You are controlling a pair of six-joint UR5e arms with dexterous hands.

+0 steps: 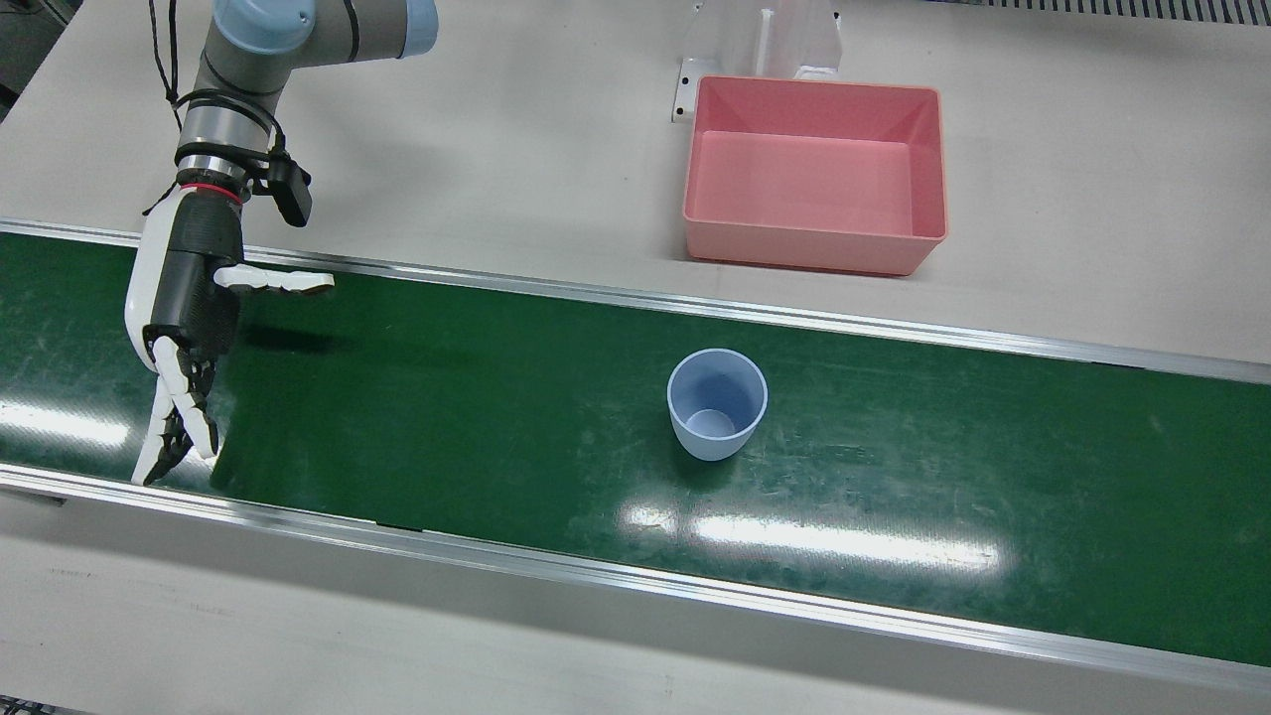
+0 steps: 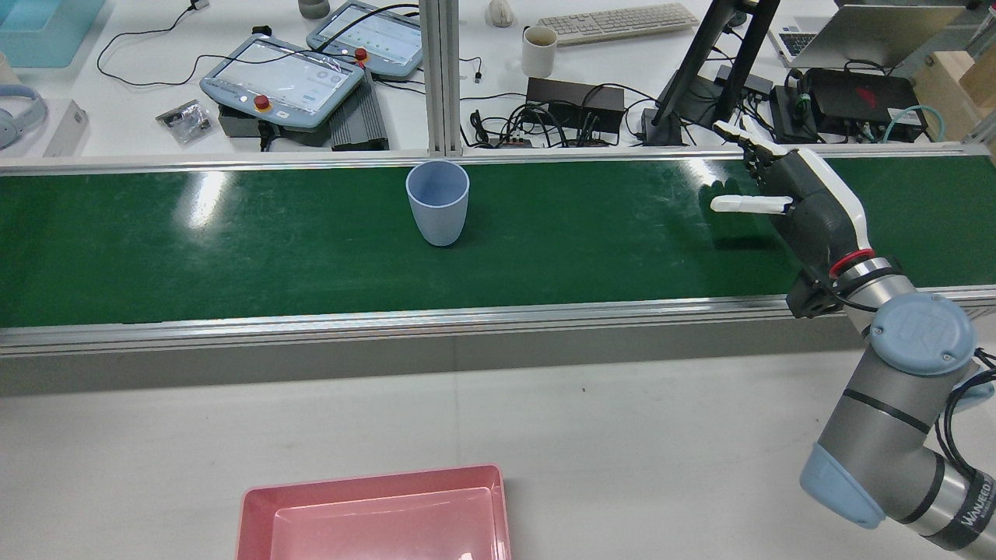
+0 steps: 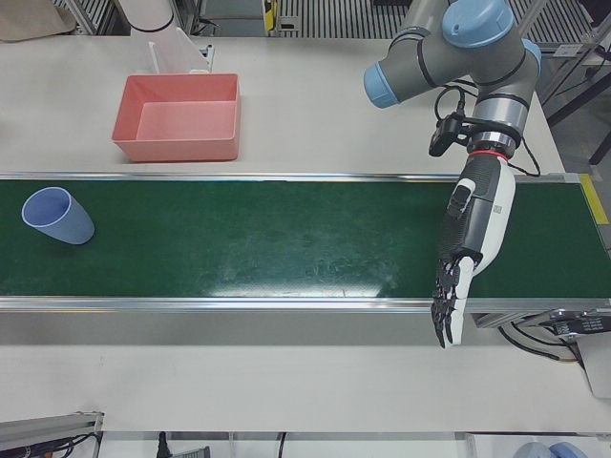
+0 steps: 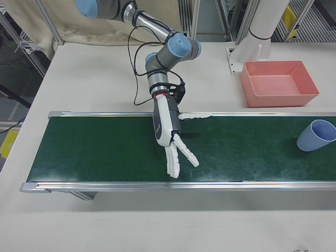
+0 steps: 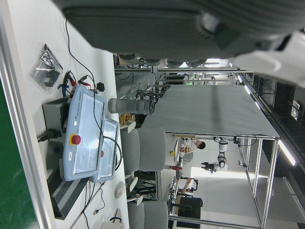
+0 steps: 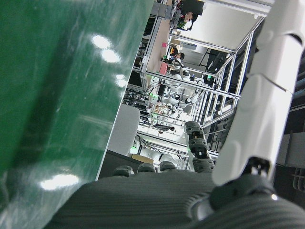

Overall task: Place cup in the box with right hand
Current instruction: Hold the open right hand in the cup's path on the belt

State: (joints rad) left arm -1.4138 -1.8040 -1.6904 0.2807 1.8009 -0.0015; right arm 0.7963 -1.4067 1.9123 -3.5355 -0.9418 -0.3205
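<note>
Midway along the belt (image 1: 447, 397), upright cup (image 1: 716, 402), well apart from the empty right hand (image 1: 189, 298), fingers spread. Approach stage, seemingly; next: reaching across, closing around it, then carrying to the box (image 1: 814, 87) near the tabletop's (image 1: 1092, 149) robot-side edge.

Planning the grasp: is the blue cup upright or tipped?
Upright: the cup stands on its base on the green belt, open mouth up, empty inside.

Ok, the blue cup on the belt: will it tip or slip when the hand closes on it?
The cup narrows toward its base, so a high sideways nudge could probably tip it. Its smooth tapered wall may slide downward through the fingers. It looks empty and likely light; the open right hand should close gently.
</note>
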